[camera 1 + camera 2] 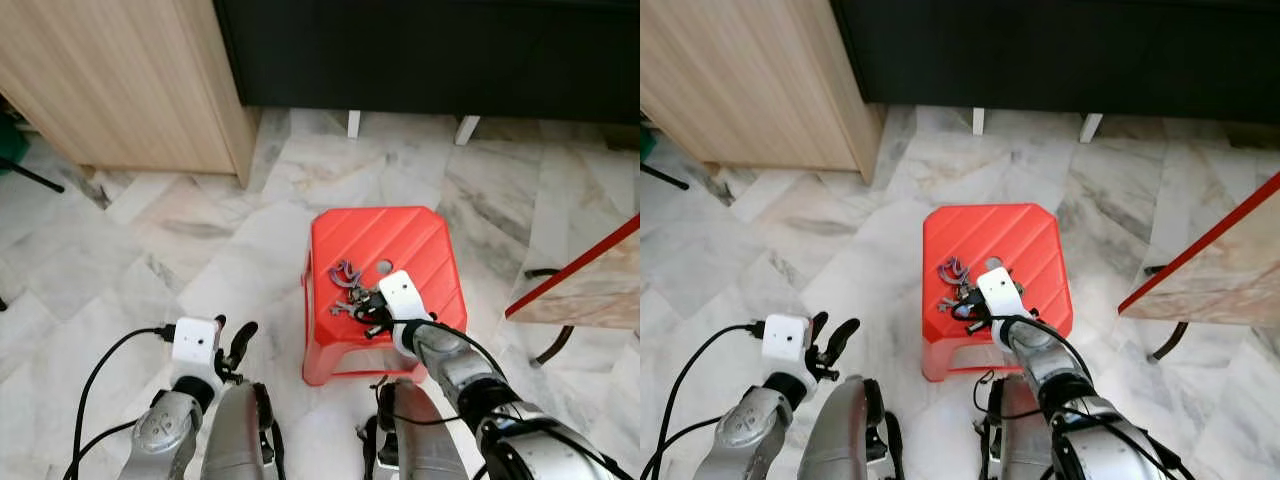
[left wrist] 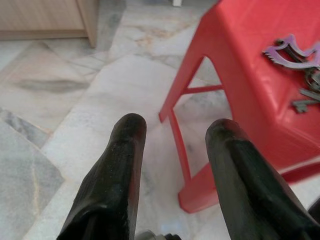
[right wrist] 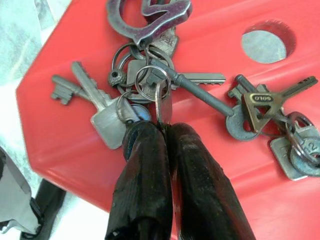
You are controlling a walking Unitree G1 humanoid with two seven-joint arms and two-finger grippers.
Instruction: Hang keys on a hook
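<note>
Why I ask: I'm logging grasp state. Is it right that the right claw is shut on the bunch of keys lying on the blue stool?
Only the colour is wrong: the stool is red, as the right wrist view shows. The right claw is indeed shut on the keys lying on it.

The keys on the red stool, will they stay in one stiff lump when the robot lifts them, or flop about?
Probably flop. The keys hang on several linked rings, so they would likely dangle and swing below the right gripper, which pinches one flat key. A second bunch lies beside them; whether it is joined is unclear. Being metal, they look fairly heavy for their size and may slide on the smooth stool.
</note>
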